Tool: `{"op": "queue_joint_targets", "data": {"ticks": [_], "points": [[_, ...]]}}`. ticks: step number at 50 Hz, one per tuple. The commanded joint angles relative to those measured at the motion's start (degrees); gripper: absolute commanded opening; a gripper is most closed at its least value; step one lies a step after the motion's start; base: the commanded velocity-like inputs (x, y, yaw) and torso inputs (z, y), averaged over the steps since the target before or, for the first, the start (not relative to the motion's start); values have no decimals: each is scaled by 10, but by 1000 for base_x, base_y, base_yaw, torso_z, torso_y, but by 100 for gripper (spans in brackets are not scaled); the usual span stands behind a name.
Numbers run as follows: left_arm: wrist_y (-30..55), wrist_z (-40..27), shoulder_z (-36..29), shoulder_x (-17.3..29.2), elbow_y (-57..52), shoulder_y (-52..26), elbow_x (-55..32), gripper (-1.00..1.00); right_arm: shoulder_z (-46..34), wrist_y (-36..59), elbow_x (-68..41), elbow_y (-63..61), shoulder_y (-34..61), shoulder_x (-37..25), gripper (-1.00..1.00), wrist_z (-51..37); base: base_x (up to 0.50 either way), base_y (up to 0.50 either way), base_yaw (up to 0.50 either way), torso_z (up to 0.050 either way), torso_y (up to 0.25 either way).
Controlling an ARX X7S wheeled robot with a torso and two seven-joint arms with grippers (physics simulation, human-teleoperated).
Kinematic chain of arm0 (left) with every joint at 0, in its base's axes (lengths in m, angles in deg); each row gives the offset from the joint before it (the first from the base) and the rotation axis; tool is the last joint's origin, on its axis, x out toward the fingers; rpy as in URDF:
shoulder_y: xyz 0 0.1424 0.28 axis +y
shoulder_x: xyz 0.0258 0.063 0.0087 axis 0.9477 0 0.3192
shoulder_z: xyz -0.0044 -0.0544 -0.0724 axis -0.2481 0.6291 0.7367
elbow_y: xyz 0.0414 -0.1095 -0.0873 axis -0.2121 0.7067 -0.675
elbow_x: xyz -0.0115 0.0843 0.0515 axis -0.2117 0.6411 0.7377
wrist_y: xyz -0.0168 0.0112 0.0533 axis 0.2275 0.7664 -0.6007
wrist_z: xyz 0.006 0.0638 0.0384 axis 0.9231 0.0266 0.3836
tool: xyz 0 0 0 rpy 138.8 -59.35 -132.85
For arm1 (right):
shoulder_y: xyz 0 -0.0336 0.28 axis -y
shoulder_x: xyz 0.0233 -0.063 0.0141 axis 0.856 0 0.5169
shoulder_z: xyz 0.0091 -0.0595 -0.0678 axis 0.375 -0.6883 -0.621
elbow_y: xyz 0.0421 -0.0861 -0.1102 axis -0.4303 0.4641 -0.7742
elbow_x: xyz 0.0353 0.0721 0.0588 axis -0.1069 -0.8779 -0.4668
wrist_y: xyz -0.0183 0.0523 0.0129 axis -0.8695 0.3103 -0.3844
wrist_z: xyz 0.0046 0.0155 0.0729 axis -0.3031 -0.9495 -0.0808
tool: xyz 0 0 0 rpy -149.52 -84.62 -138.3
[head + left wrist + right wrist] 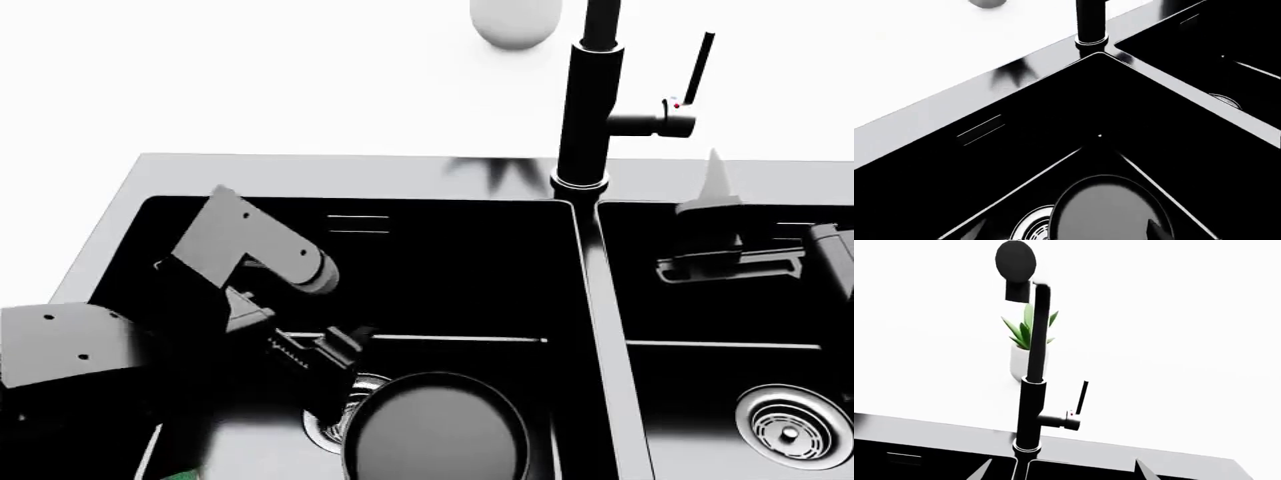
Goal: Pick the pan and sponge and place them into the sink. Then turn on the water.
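the pan (pixel 438 432) lies in the sink's (pixel 360 172) left bowl, partly over its drain (pixel 340 410), right beside the left gripper (pixel 350 345), which reaches down into that bowl from a bent arm; whether its jaws are apart i cannot tell. the right gripper (pixel 727 235) hangs over the right bowl, in front of the tap (pixel 587 100) and its lever (pixel 697 68), fingers apart and empty. a green speck at the head view's bottom-left edge may be the sponge (pixel 180 474). a potted plant (pixel 1029 347) stands behind the tap.
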Motion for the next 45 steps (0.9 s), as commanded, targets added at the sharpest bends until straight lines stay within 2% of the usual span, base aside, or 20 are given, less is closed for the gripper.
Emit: {"op": "queue_joint_targets", "data": {"ticks": [1,2,5,10,20,26,37,39,40,45], "points": [[-45,-57,52,13,-33,-13,12,100,7,-22,6,0,-21,5,100,8,0,0,0,0,0],[-52,-82,77,12,-33,-3,-4,100,9,-26,6,0,-27,5,100,8,0,0,0,0,0],[-74,-110,99,19,-59,11,-5,100,10,-31,11,2,-34,6,100,10,0,0,0,0,0],[-78,-139,116,23,-66,-5,1,100,4,-32,19,10,-24,9,100,13,0,0,0,0,0],[-72,-146,138,32,-12,-41,2,100,-44,-23,64,83,66,25,100,59,0,0,0,0,0],[-78,-141,141,24,15,-60,8,100,-81,-8,99,151,156,43,100,89,0,0,0,0,0],[-79,-145,143,30,20,-71,14,100,-77,-11,94,142,130,38,100,83,0,0,0,0,0],[-77,-154,145,32,20,-75,17,100,-76,-1,86,145,140,39,100,80,0,0,0,0,0],[-48,-186,160,45,2,-90,2,100,-89,-44,122,181,133,50,100,107,0,0,0,0,0],[-51,-189,162,43,4,-88,1,100,-93,-46,124,188,134,51,100,114,0,-31,0,0,0]]}}
